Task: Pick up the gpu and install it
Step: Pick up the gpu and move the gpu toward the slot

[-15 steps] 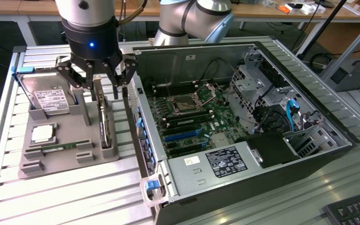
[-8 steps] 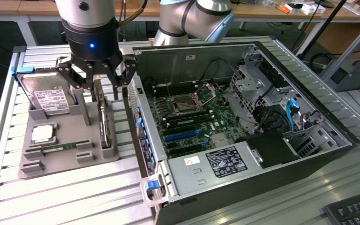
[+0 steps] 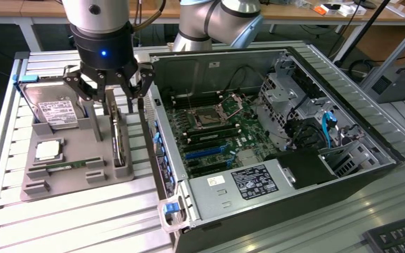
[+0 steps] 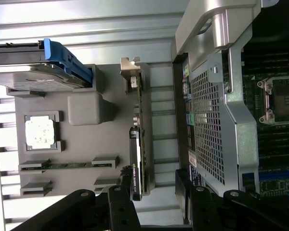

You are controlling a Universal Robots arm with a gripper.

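Note:
The gpu stands on its long edge in a slot of the grey parts holder, to the exterior view's left of the open computer case. In the wrist view the gpu is seen edge-on, with its silver end bracket at the far end. My gripper hangs just above the card's far end, open, its black fingers spread to either side of the card line and holding nothing. Blue expansion slots show on the motherboard inside the case.
The holder also carries a silver hard drive with a blue handle, a processor chip and a narrow RAM stick. The case's side wall rises right beside the holder. A keyboard corner lies at the front.

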